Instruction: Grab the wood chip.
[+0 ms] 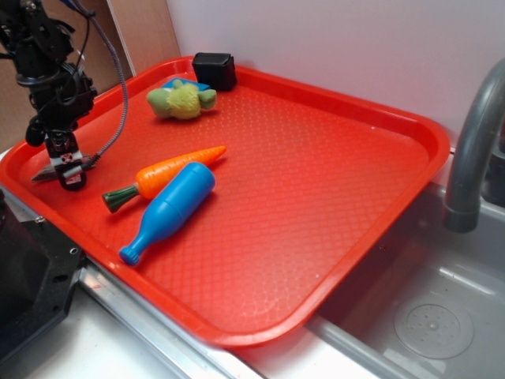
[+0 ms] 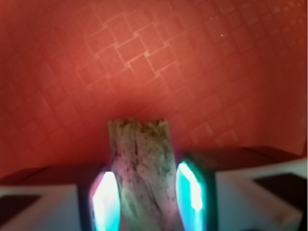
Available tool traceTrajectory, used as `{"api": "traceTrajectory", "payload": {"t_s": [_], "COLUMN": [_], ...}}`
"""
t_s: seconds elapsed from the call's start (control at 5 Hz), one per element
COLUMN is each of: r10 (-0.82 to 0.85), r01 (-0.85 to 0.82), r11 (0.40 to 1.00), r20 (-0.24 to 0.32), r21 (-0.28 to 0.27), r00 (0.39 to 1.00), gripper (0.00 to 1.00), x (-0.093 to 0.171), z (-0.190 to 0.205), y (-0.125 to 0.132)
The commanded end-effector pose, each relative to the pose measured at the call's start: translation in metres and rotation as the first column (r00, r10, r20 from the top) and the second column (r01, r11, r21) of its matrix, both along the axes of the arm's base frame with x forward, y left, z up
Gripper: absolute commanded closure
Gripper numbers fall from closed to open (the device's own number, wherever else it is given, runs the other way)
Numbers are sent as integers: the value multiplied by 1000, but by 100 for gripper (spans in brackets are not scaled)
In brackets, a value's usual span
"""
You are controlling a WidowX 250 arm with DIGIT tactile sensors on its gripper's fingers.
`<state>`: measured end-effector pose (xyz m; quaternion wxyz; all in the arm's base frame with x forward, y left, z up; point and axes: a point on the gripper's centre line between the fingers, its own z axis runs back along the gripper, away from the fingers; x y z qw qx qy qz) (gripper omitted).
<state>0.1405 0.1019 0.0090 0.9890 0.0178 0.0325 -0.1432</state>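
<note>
The wood chip (image 1: 44,174) is a flat grey-brown sliver at the left edge of the red tray (image 1: 316,158). Its pointed end sticks out to the left of my gripper (image 1: 69,170). In the wrist view the rough chip (image 2: 139,144) runs up between the two glowing pads (image 2: 190,192), which press against its sides. My gripper (image 2: 147,195) is shut on the chip, low over the tray floor. I cannot tell whether the chip is lifted off the tray.
An orange toy carrot (image 1: 170,168) and a blue toy bottle (image 1: 170,209) lie just right of the gripper. A green plush toy (image 1: 181,100) and a black box (image 1: 215,69) sit at the tray's far rim. A sink with a grey faucet (image 1: 473,142) is to the right.
</note>
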Motion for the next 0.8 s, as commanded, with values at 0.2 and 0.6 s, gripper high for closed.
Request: {"api": "traceTrajectory", "payload": {"t_s": [0.2,0.6], "r10": [279,394], "r01": [-273,-385], "r11": [959,918], "r20": [75,116], "r21": [-73,-93], "r00": [958,912], "gripper": [100,100], "x": [82,65], "z": [144,245], "y": [-67,-79]}}
